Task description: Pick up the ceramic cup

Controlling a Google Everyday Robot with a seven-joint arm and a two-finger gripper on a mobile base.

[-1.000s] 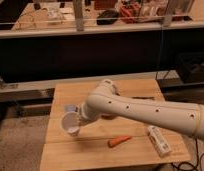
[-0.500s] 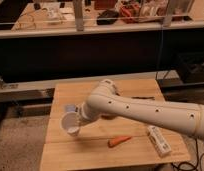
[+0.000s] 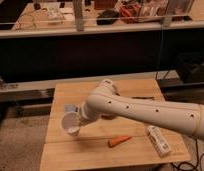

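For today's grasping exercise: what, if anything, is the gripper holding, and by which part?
The ceramic cup sits at the gripper, at the arm's end over the table's left side, apparently held at its rim; the exact contact cannot be told.

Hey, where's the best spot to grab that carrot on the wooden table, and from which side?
Grip the carrot around its thicker middle, coming from above with the fingers across its length, since it lies flat on the wooden table. The gripper sits at the ceramic cup, left of it.
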